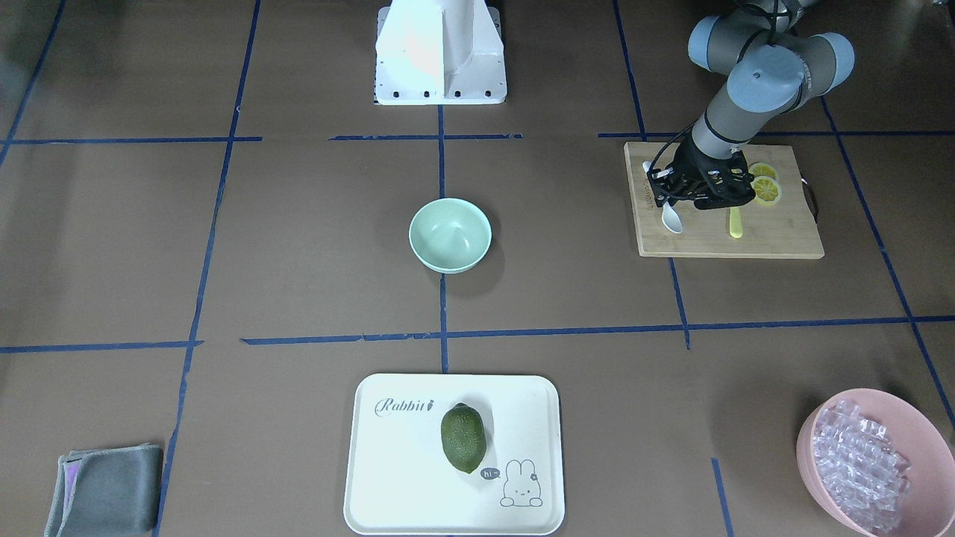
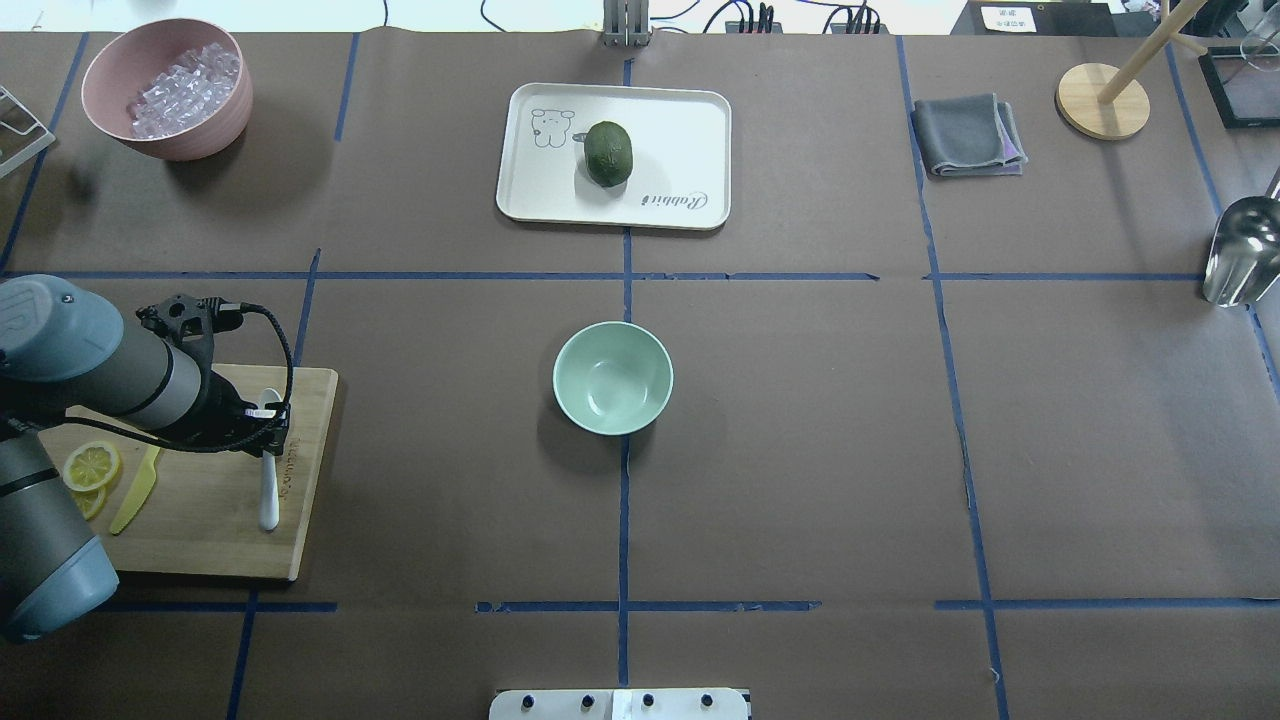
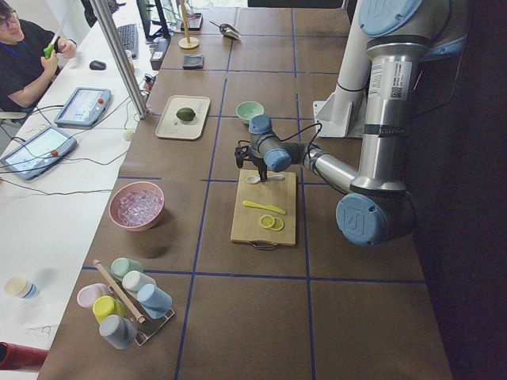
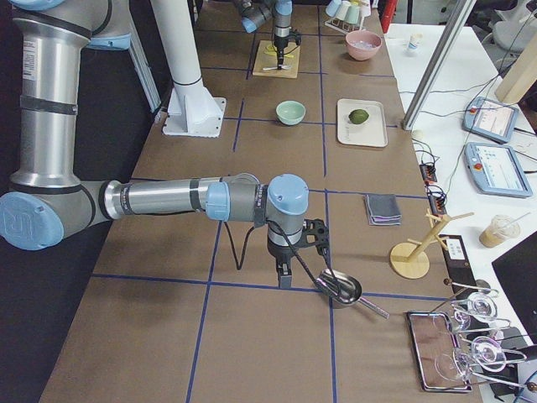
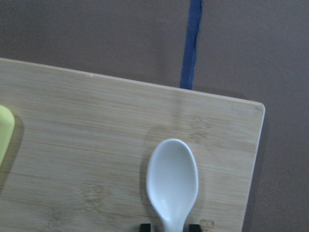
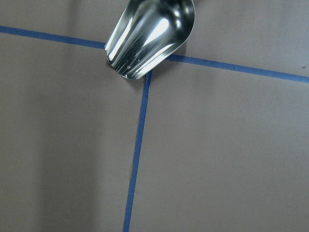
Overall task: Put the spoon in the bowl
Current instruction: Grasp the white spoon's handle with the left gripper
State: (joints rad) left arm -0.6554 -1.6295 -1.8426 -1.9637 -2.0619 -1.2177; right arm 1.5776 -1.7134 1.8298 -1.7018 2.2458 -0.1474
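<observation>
The white spoon (image 1: 671, 216) lies flat on the wooden cutting board (image 1: 776, 235), also in the overhead view (image 2: 268, 480). My left gripper (image 2: 268, 415) is down over it. In the left wrist view the two fingertips (image 5: 145, 225) stand close on either side of the spoon's neck (image 5: 172, 181), with small gaps showing. The mint-green bowl (image 2: 612, 377) stands empty at the table's middle, well apart from the board. My right gripper (image 4: 285, 273) shows only in the exterior right view, empty above the table, and I cannot tell whether it is open or closed.
A yellow-green knife (image 2: 135, 490) and lemon slices (image 2: 90, 465) share the board. A white tray (image 2: 680, 130) holds a green fruit (image 2: 608, 153). A pink bowl (image 2: 170, 145) of clear pieces, a grey cloth (image 2: 968, 135) and a metal scoop (image 6: 149, 34) stand farther off.
</observation>
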